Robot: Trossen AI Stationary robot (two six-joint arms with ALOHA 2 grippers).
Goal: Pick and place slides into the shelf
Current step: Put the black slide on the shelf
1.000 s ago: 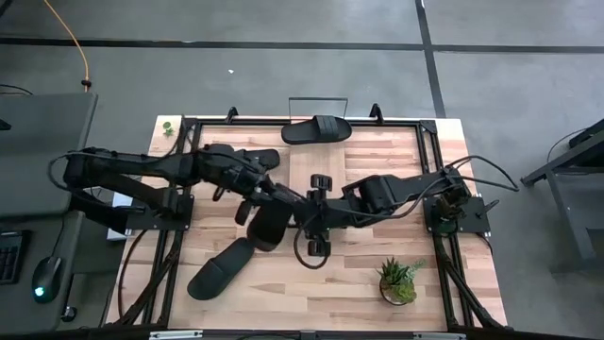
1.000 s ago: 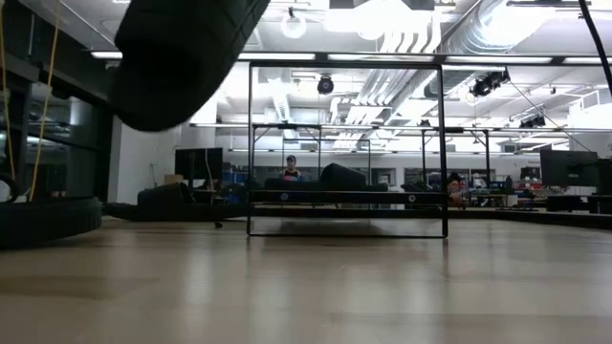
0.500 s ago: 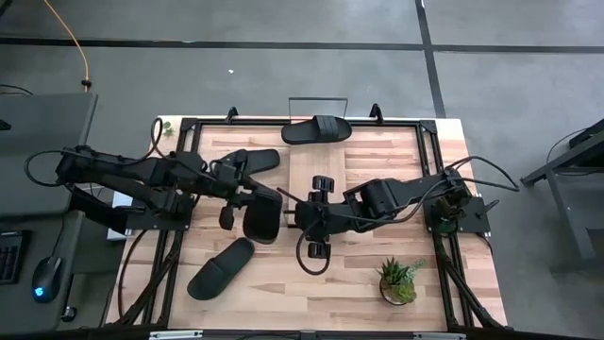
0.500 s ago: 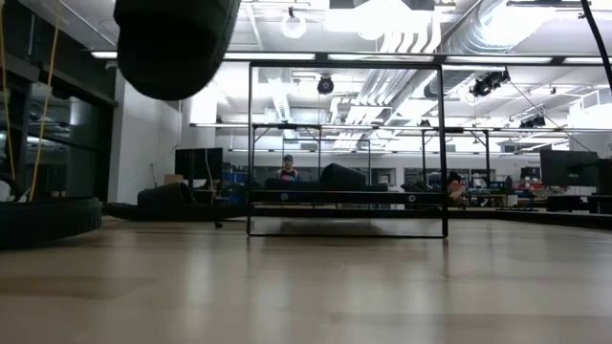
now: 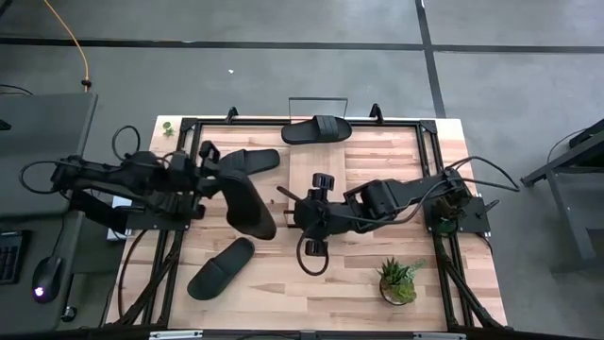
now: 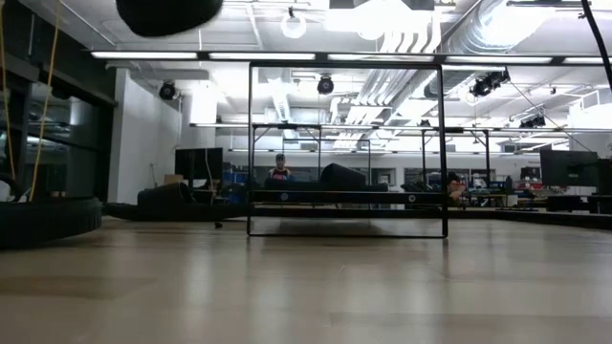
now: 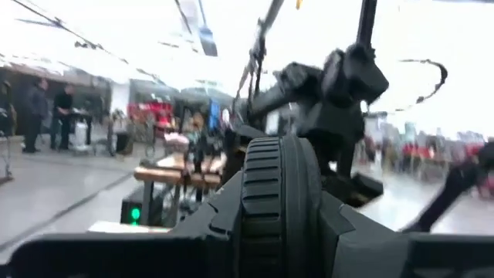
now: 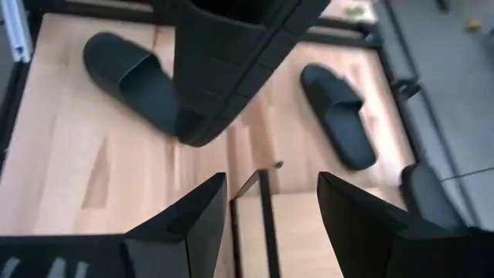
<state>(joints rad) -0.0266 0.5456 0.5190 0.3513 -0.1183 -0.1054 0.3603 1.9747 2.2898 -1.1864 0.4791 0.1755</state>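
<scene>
My left gripper (image 5: 213,177), at the table's left, is shut on a black slide (image 5: 248,204) that sticks out toward the table's middle. The low view shows only its underside (image 6: 168,11) at the top. My right gripper (image 5: 294,212) hovers open just right of that slide's free end, nothing between its fingers (image 8: 197,220). A second slide (image 5: 251,161) lies flat on the table behind the held one. A third (image 5: 221,267) lies flat near the front left. Another slide (image 5: 316,128) rests on the shelf (image 6: 346,197) at the far edge. My left gripper pinches the slide by the end nearest the table's left (image 5: 228,179), and the ribbed strap (image 7: 266,189) stands edge-on right ahead between the two fingers. The fingers come about level from the table's left, along the slide. The slide is lifted clear of the table.
A small potted plant (image 5: 400,280) stands at the near right. Black frame rails (image 5: 427,142) run round the tabletop. A light plank with a thin black rail (image 8: 261,202) lies under my right gripper. People stand in the room beyond the table.
My left gripper has drawn back toward the table's left edge and tipped upward, keeping its hold. The slide has gone with it, swinging from hanging over the table's middle to reaching out lengthwise, and has risen nearly out of the low view.
</scene>
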